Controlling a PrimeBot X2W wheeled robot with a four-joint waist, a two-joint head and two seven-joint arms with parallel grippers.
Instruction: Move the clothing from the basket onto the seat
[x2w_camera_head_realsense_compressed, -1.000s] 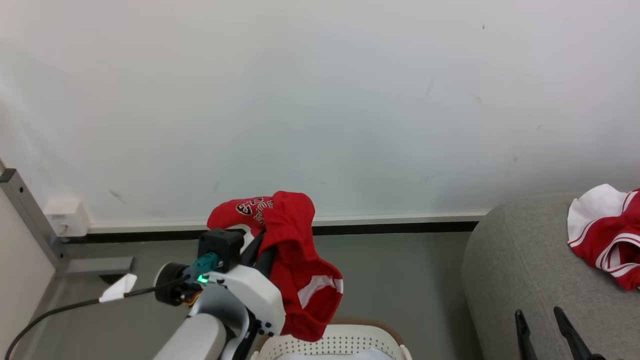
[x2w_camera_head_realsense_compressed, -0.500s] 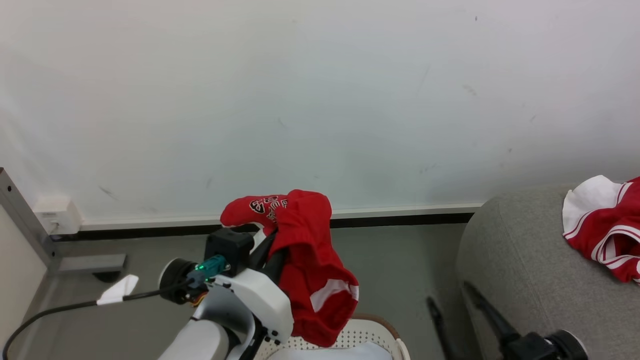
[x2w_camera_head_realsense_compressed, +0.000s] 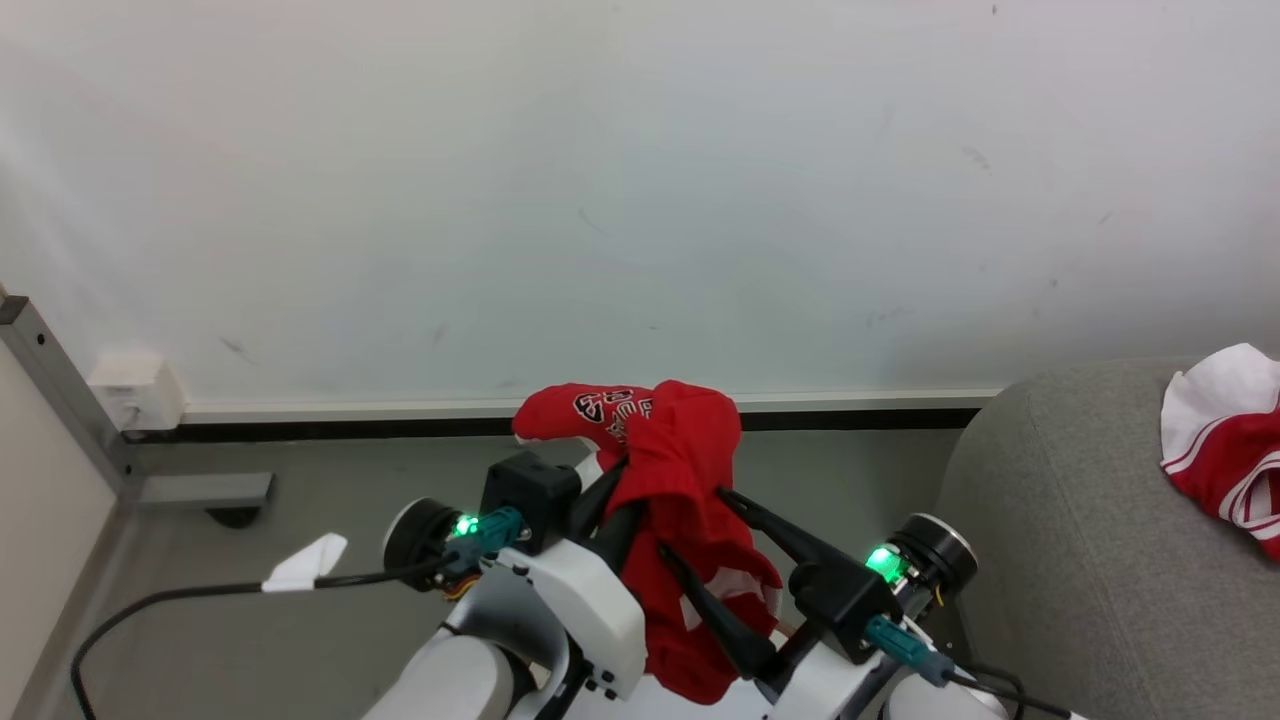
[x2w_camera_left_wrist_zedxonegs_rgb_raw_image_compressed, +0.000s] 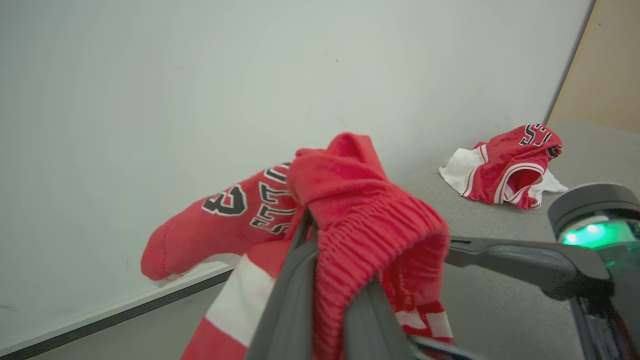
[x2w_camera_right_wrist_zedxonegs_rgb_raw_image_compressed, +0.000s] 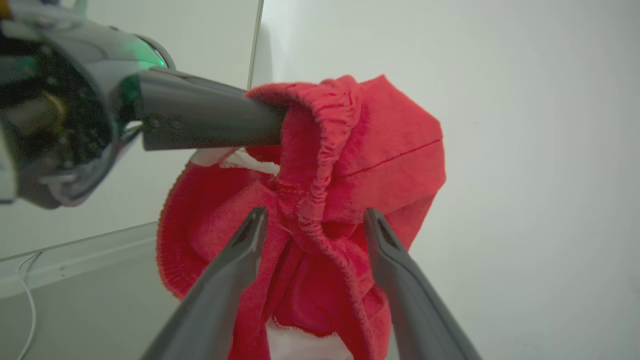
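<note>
2 red jerseys showing, hanging jersey (x2w_camera_head_realsense_compressed: 685, 475) & lying jersey (x2w_camera_head_realsense_compressed: 1225, 455), 2 grippers showing, left gripper (x2w_camera_head_realsense_compressed: 612, 500) & right gripper (x2w_camera_head_realsense_compressed: 691, 520), 1 grey sofa (x2w_camera_head_realsense_compressed: 1060, 530), 1 wall box (x2w_camera_head_realsense_compressed: 135, 392)

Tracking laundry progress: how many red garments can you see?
2. A red garment hangs from the left claw; a second garment lies bunched on the sofa, where white cloth under it may be another.

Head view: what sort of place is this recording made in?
Probably a plain indoor room set up as a home corner: a bare white wall with a skirting board and socket, a grey floor, and a grey sofa with a jersey on it.
</note>
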